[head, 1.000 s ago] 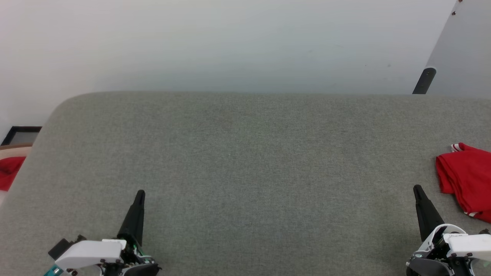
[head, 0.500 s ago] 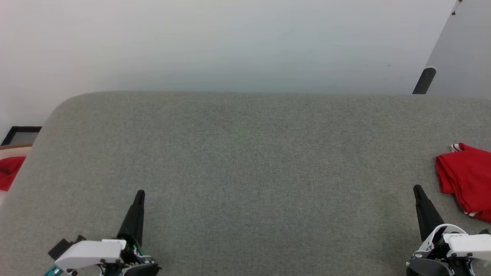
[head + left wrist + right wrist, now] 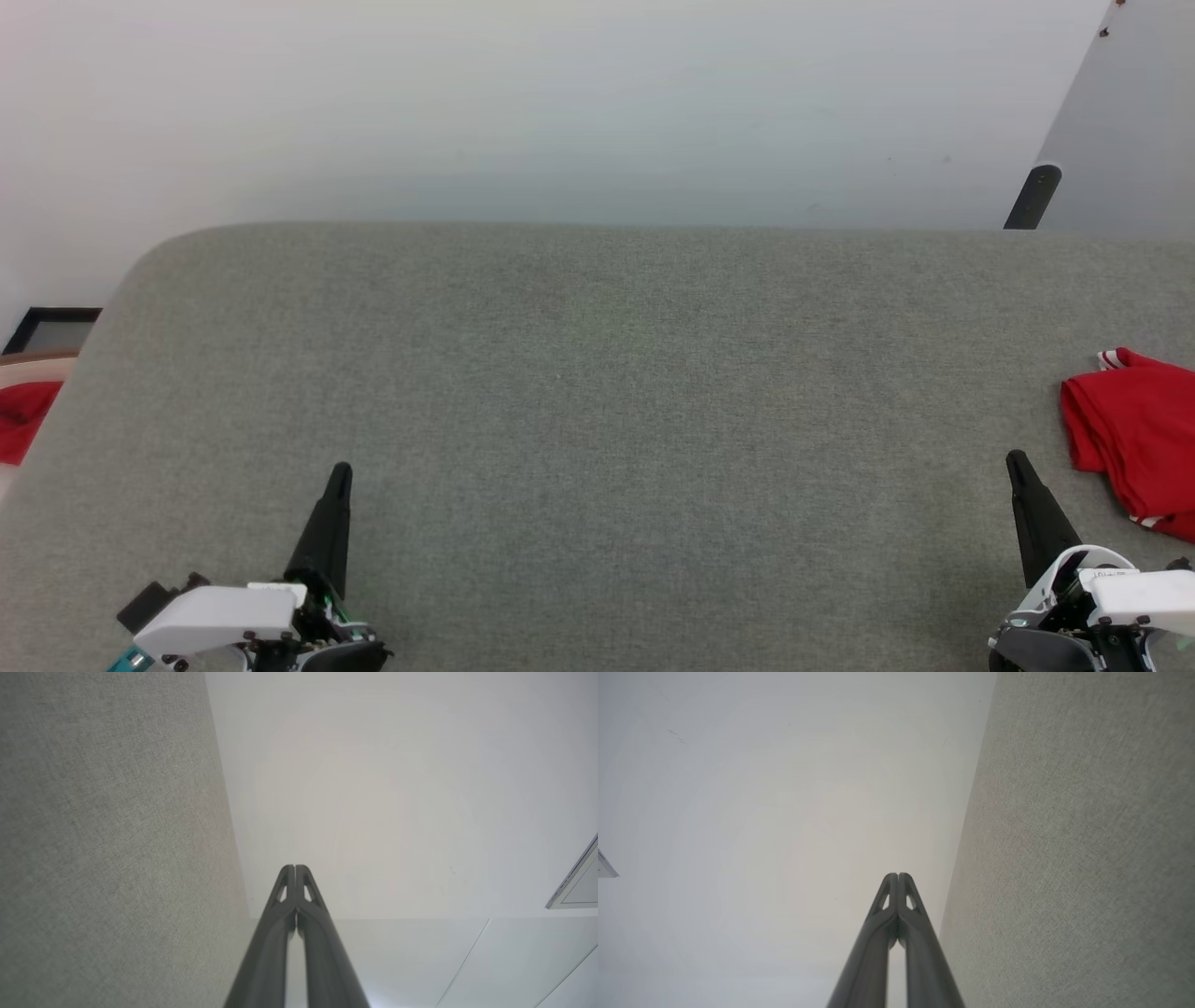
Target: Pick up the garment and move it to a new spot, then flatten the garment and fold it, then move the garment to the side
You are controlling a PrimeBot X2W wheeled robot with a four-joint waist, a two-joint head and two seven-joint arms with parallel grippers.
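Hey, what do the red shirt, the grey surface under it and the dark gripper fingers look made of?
The garment: soft knit fabric, probably jersey; matte red, lying in limp folds.
The grey surface: woven textile cover, perhaps over padding; flecked weave shows, corner rounded.
The fingers: moulded plastic or rubber, cannot tell which; smooth, dark, slight sheen, cut-out tips.

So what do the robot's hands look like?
The left hand and right hand each have two long, dark, tapering fingers with small triangular cut-outs near the tips, mounted on a white shell over black parts. A teal bit shows by the left one.
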